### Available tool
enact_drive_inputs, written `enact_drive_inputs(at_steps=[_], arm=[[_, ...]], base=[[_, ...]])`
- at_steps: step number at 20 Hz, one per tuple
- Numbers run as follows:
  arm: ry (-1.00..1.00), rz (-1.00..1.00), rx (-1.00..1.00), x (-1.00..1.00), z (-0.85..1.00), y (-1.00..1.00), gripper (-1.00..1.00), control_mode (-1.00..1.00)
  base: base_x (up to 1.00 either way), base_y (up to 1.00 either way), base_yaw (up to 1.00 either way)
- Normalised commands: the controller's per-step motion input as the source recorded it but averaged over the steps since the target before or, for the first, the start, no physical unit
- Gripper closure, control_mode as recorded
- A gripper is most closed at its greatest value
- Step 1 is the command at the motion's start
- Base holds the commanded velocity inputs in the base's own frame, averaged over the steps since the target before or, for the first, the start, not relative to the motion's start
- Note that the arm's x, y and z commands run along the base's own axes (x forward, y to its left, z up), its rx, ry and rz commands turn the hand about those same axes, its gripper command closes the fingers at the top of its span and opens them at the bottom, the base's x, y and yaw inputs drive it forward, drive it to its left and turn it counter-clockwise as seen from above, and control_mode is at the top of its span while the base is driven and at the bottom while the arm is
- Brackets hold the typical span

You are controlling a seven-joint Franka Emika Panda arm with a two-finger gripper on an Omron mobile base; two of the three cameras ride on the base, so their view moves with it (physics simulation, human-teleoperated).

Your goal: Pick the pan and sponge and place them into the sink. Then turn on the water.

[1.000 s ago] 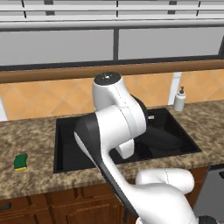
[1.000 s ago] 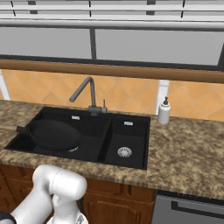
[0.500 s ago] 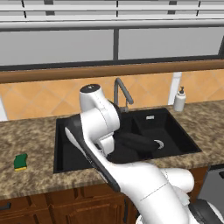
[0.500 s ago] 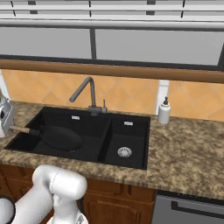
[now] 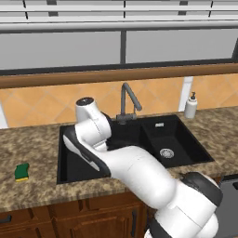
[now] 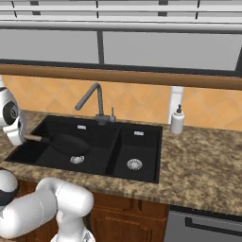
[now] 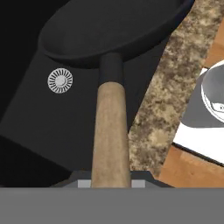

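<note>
My gripper [image 7: 111,183] is shut on the light wooden handle [image 7: 110,131] of the black pan [image 7: 109,30]. In the right base view the pan [image 6: 71,144] hangs nearly level over the large left basin of the black sink [image 6: 142,177], close to its silver drain [image 6: 77,159]. Its handle points left to my hand at the sink's left edge. Whether the pan touches the basin floor I cannot tell. The sponge [image 5: 21,172], green side up, lies on the counter left of the sink [image 5: 204,158]. No water shows at the grey faucet [image 6: 92,97].
A white soap dispenser [image 6: 177,120] stands on the granite counter [image 6: 203,160] behind the sink's right corner. The smaller right basin has its own drain [image 6: 134,164]. My white arm [image 5: 135,167] covers much of the large basin in the left base view.
The arm has swung left across the sink. The pan has gone from lying fairly flat in the large basin to hanging by its handle in about the same place, close to the drain.
</note>
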Motion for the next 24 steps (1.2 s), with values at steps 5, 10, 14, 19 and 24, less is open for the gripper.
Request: enact_drive_inputs(at_steps=[5,10,14,19,24], arm=[[0.00,0.05,0.00,0.79,-0.44,0.00,1.00,-1.00],[0.00,0.01,0.00,0.69,-0.50,0.00,1.00,-1.00],[0.00,0.00,0.01,0.56,-0.45,-0.03,1.00,-1.00],[0.00,-0.01,0.00,0.44,-0.43,-0.08,1.00,-1.00],[0.00,-0.08,0.00,0.33,-0.40,-0.17,1.00,-1.00]], base=[[0.00,0.00,0.00],[0.00,0.00,0.00],[0.00,0.00,0.00],[0.00,0.00,0.00],[0.00,0.00,0.00]])
